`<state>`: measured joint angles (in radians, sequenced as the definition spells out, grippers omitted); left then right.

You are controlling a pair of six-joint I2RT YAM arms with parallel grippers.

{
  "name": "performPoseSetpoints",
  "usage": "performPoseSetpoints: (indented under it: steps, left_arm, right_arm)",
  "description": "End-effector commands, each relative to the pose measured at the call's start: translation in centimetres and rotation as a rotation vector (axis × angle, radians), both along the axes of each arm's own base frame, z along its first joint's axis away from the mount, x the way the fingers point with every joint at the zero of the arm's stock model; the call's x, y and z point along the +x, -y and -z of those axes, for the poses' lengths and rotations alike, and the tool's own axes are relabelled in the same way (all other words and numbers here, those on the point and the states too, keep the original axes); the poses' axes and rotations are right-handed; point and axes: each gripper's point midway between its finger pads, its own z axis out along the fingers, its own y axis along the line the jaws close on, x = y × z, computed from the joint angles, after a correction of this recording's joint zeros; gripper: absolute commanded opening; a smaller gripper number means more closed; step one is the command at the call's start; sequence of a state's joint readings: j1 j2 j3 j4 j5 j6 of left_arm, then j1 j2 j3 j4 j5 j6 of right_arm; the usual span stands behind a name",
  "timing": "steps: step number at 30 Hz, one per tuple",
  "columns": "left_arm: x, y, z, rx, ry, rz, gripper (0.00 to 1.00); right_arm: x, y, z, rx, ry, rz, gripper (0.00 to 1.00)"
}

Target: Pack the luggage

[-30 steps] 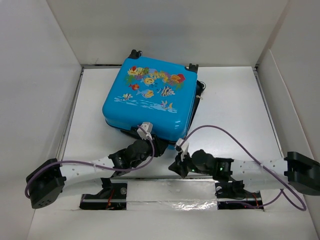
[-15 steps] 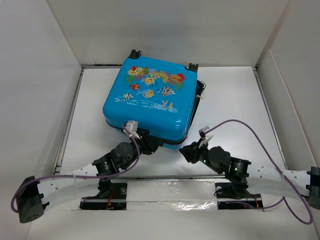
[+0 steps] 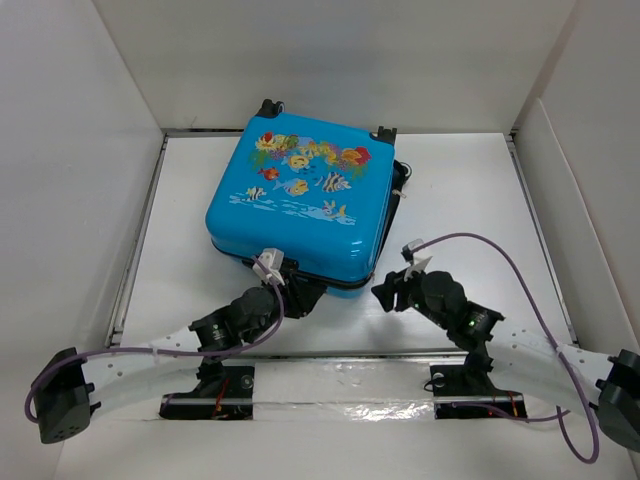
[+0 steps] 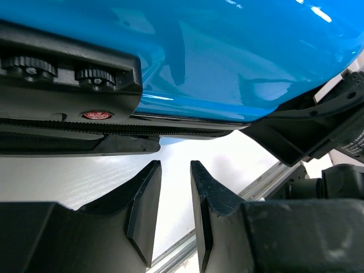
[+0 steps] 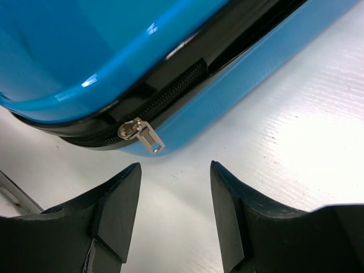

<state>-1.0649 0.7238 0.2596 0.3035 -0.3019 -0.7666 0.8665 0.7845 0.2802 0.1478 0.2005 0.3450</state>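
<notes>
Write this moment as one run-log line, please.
luggage: lid down | left gripper: slightly open, empty, by combination lock | right gripper: open, empty, facing zipper pull, not touching

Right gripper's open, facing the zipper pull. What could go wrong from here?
1. The zipper pull is small and lies flat against the suitcase. The open right gripper is short of it and could close beside it or slip off.
2. The left gripper sits near the lock with nothing between its fingers, so the suitcase looks unbraced. A tug on the zipper may drag it across the table.
</notes>
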Motion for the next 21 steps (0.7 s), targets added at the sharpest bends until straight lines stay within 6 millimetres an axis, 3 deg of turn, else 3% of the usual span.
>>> performPoseSetpoints:
  steps: [1, 6, 15, 19, 21]
  left_arm:
    - [0.1, 0.5, -0.3, -0.018, 0.012, 0.014, 0.24]
    - [0.0, 0.7, 0.4, -0.004, 0.001, 0.023, 0.24]
    - [0.0, 1.0, 0.6, 0.008, -0.004, 0.035, 0.24]
    - [0.0, 1.1, 0.7, 0.007, -0.003, 0.037, 0.24]
    - [0.1, 1.2, 0.8, 0.008, -0.002, 0.037, 0.24]
  right_arm:
    - [0.4, -2.3, -3.4, 0.011, 0.126, -0.155, 0.58]
    - [2.0, -2.6, -4.4, -0.015, 0.222, -0.156, 0.53]
    - [4.2, -2.7, -5.9, -0.026, 0.350, -0.198, 0.57]
    - [3.5, -3.4, -6.8, -0.009, 0.392, -0.287, 0.48]
    - [3.3, -3.3, -7.3, 0.008, 0.404, -0.288, 0.36]
